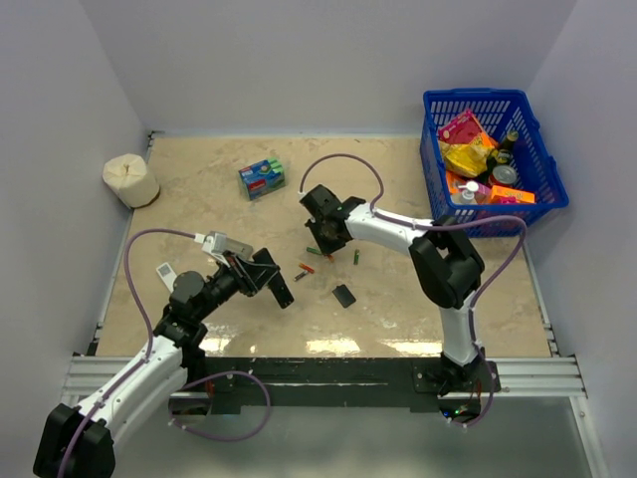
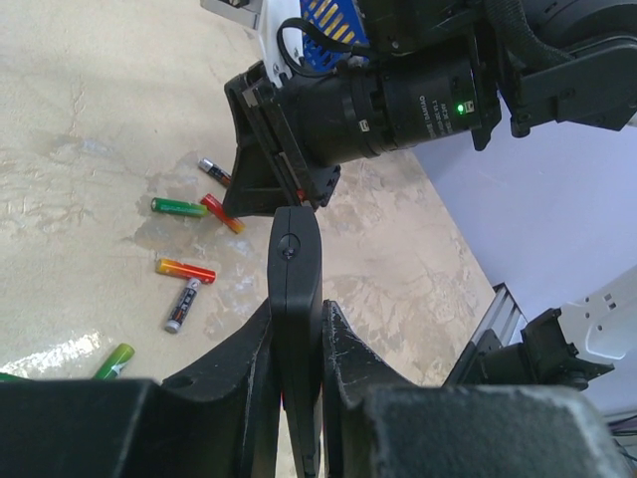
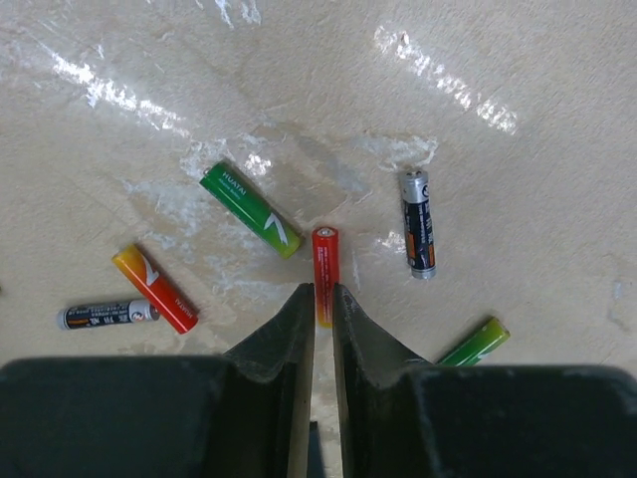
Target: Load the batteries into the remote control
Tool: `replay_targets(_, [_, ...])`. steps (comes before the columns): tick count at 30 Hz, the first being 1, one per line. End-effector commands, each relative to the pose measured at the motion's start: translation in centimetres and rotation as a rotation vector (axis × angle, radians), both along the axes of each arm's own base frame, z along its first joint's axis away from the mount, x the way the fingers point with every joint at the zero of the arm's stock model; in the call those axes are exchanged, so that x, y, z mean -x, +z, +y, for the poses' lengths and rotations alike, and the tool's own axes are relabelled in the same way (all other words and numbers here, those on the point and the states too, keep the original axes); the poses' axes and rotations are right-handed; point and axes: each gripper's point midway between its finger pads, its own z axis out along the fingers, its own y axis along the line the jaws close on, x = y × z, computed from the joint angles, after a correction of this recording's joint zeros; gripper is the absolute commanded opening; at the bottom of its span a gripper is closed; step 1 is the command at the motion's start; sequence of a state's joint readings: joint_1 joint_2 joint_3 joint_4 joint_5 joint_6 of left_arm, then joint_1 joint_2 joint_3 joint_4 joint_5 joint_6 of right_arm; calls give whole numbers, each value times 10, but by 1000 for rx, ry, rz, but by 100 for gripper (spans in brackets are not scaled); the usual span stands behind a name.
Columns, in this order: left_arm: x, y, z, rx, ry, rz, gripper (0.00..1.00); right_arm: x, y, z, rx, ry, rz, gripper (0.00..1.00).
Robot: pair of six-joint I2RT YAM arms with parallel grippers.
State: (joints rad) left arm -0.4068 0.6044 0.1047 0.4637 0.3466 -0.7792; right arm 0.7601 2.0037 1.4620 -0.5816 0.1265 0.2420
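My left gripper [image 2: 297, 311] is shut on the slim black remote control [image 2: 296, 261], held edge-on above the table; in the top view the gripper [image 1: 267, 274] is left of centre. My right gripper [image 3: 323, 291] is shut on one end of an orange-red battery [image 3: 324, 261], low over the table; in the top view it [image 1: 323, 235] hovers over the loose batteries. Other batteries lie around it: a green one [image 3: 251, 209], an orange-red one [image 3: 154, 288], two dark ones [image 3: 418, 223] [image 3: 106, 315], another green one [image 3: 474, 344]. The black back cover [image 1: 344, 295] lies on the table.
A blue-green packet [image 1: 262, 178] lies at the back. A blue basket [image 1: 495, 159] of items stands at the back right. A white roll [image 1: 130, 181] sits at the back left. A white remote [image 1: 166, 274] and a grey remote [image 1: 224, 245] lie by the left arm.
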Motion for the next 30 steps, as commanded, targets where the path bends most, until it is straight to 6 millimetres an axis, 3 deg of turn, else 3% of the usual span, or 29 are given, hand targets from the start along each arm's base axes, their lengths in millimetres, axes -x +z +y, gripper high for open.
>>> replay_targets(1, [-4, 21, -1, 21, 0, -46, 0, -16, 15, 6, 0, 5, -52, 16])
replay_targets(10, [-4, 21, -2, 23, -6, -49, 0, -19, 0, 8, 31, 5, -32, 16])
replay_targets(25, [-4, 22, -3, 50, -4, -37, 0, -13, -30, -7, 127, -3, 24, 20])
replay_targets(30, [-4, 23, -4, 62, -8, -38, 0, -15, -31, -8, 139, -5, 18, 18])
